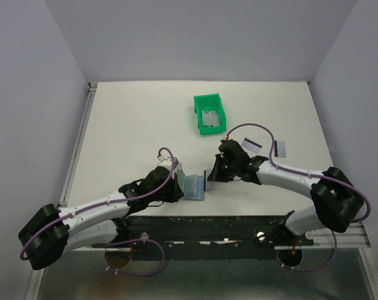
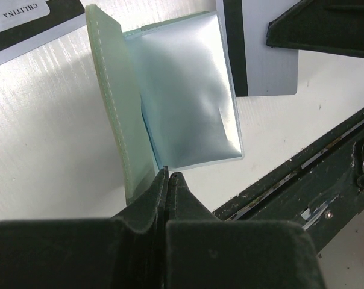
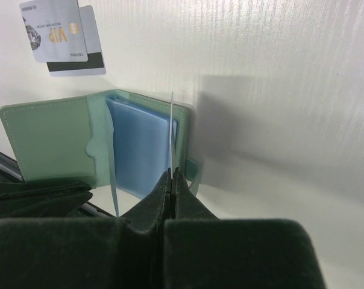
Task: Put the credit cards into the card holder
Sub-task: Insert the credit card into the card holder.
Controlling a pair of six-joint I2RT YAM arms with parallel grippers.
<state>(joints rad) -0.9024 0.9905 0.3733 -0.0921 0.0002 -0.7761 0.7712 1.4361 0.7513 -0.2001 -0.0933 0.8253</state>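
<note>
The card holder [image 1: 194, 185] lies open near the table's front edge, between the two grippers. Its green cover [image 2: 112, 102] and pale blue pockets [image 3: 140, 150] both show. My left gripper [image 2: 168, 174] is shut on the holder's near edge. My right gripper [image 3: 173, 171] is shut on a credit card [image 3: 171, 129], which I see edge-on and upright against the holder's right side. The same card [image 2: 263, 54] shows its black stripe in the left wrist view, beside the pocket. Two more cards [image 3: 61, 36] lie just beyond the holder.
A bright green bin [image 1: 210, 114] stands at mid-table with a card [image 1: 209, 117] inside. Two loose cards [image 1: 253, 145] [image 1: 280, 147] lie to the right of it. The black front rail [image 2: 302, 174] runs close in front of the holder.
</note>
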